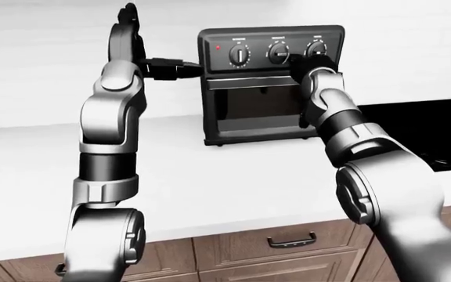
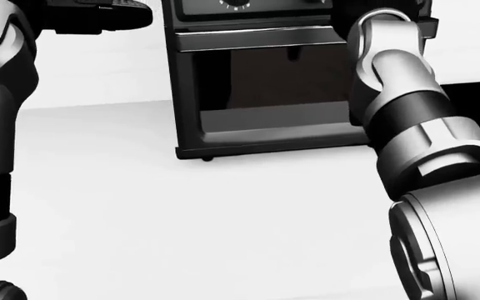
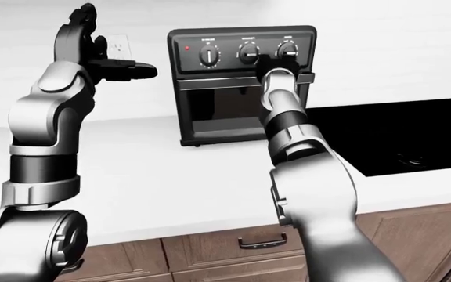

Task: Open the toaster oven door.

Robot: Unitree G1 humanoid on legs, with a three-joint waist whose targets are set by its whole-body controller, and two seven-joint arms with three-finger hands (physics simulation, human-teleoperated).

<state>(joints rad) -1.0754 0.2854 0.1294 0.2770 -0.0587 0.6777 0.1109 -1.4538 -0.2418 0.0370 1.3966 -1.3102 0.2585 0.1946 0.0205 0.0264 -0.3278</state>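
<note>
- The black toaster oven (image 1: 271, 82) stands at the tabletop's (image 1: 210, 176) far edge against the wall; its glass door (image 3: 226, 108) looks shut, three knobs above.
- A black cooktop (image 3: 390, 132) lies to its right.
- Your right hand (image 1: 313, 63) sits at the oven's rightmost knob; grip indiscernible.
- Your left hand (image 3: 123, 70) hovers raised, fingers extended, left of the oven.

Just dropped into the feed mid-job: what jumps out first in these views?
The black toaster oven stands on the white counter against the wall, its door apparently shut. The right robot hand is up at the oven's rightmost knob; its grip is hard to make out. The left robot hand hangs raised beside the oven's left edge, holding nothing.
</note>
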